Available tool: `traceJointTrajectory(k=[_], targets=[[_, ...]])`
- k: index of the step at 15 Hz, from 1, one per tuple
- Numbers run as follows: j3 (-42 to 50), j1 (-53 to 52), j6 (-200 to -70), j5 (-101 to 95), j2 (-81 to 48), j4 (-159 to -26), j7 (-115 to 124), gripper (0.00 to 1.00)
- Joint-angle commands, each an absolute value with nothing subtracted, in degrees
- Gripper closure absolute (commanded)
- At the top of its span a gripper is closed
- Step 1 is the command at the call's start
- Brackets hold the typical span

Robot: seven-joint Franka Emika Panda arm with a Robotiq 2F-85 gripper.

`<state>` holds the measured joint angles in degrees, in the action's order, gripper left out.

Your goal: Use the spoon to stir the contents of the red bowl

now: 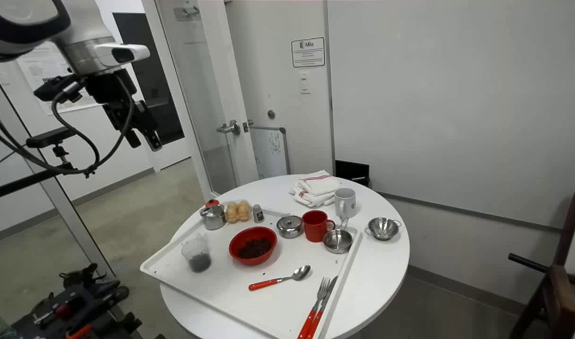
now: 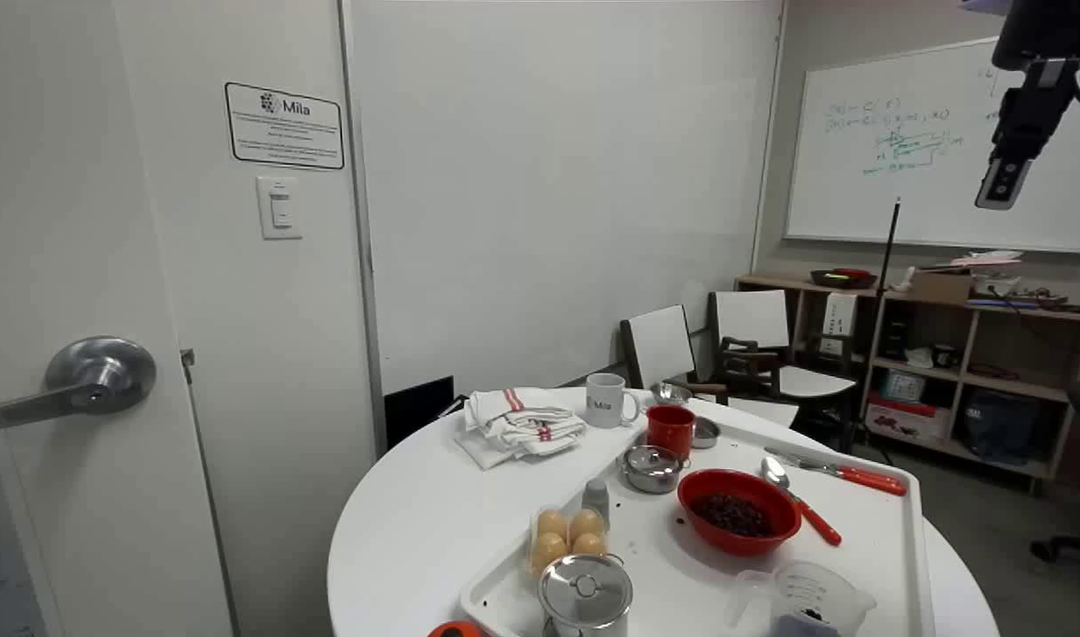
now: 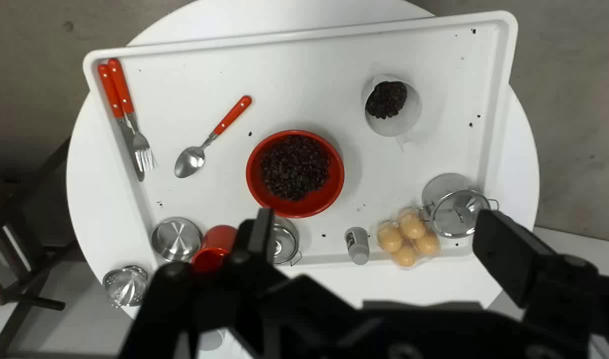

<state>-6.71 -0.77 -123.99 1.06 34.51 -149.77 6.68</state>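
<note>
The spoon has an orange-red handle and a silvery head. It lies on the white tray beside the red bowl, and also shows in an exterior view and in the wrist view. The red bowl holds dark beans; in the wrist view the bowl sits near the tray's middle. My gripper is high above and away from the table, touching nothing. In the wrist view the gripper has its fingers wide apart with nothing between them. An exterior view shows only one finger.
The tray also holds a fork and knife, a clear measuring cup with beans, a red cup, small metal pots, a shaker and eggs. Towels, a mug and a colander stand beside it.
</note>
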Motion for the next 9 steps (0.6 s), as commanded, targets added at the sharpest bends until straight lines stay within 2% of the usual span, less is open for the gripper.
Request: traceJointTrajectory(k=[1,9], targets=[[-6.1,-1.4,-123.8,0.6,34.5,-149.7,7.0,0.0],[-2.7,3.9,-127.4,0.8,18.0,-150.1,11.1,0.0]])
